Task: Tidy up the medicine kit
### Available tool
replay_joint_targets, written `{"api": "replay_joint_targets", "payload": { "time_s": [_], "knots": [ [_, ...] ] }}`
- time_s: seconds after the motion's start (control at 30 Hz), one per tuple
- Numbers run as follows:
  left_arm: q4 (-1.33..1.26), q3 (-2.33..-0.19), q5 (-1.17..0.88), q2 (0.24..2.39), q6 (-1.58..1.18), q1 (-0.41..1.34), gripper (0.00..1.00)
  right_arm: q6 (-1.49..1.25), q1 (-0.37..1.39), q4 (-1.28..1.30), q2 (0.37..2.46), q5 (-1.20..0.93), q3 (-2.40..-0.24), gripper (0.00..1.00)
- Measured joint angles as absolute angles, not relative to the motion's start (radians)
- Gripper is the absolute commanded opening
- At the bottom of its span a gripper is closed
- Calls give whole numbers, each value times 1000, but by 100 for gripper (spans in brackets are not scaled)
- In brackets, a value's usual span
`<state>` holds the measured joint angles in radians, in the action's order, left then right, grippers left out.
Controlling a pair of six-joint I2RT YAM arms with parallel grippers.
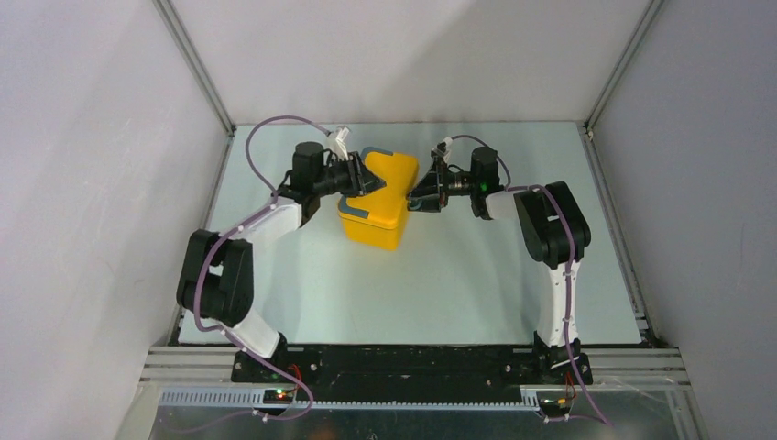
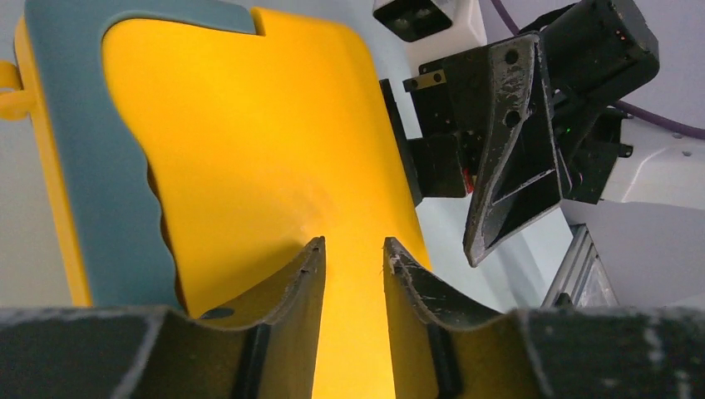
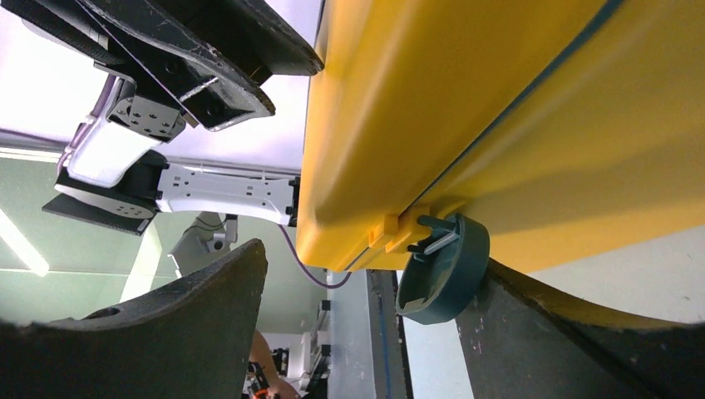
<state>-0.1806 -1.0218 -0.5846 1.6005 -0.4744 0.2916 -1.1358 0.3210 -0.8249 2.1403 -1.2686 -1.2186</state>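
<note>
- Medicine kit [image 1: 376,215]: yellow box standing on the surface [image 1: 458,284], centre and toward the far side, between the two arms.
- Lid looks down. A seam runs along the side and no contents show.
- Left hand [image 1: 365,179]: over the left part of the lid, fingers [image 2: 312,278] parted by a narrow gap, nothing between them.
- Right hand [image 1: 417,199]: at the right side of the kit and spread wide. The blue-grey latch [image 3: 441,278] sits between its fingers, against one of them. The other finger is clear of the box, so this is no grip.
- Blue-grey handle [image 2: 83,166] runs along the left edge of the lid.
- Progress, my reading: no loose items lie on the surface. Work is at the latch, and I cannot tell whether it is fastened.
- Writing: no brand, label or text readable anywhere.
</note>
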Motion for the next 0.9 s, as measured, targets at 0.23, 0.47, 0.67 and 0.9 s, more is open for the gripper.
{"api": "replay_joint_targets", "payload": {
  "time_s": [0.23,0.47,0.67,0.9],
  "knots": [
    [-220,-1060,-587,1663,-482,313,37,-1087,302,-758,2109,-1261,-1195,81],
    [-242,-1063,-583,1676,-482,326,37,-1063,298,-726,2094,-1261,-1192,80],
    [-258,-1063,-580,1685,-482,330,36,-1011,298,-662,2071,-1254,-1191,80],
    [-271,-1069,-580,1697,-483,334,35,-942,298,-569,2042,-1238,-1191,76]
  ]
}}
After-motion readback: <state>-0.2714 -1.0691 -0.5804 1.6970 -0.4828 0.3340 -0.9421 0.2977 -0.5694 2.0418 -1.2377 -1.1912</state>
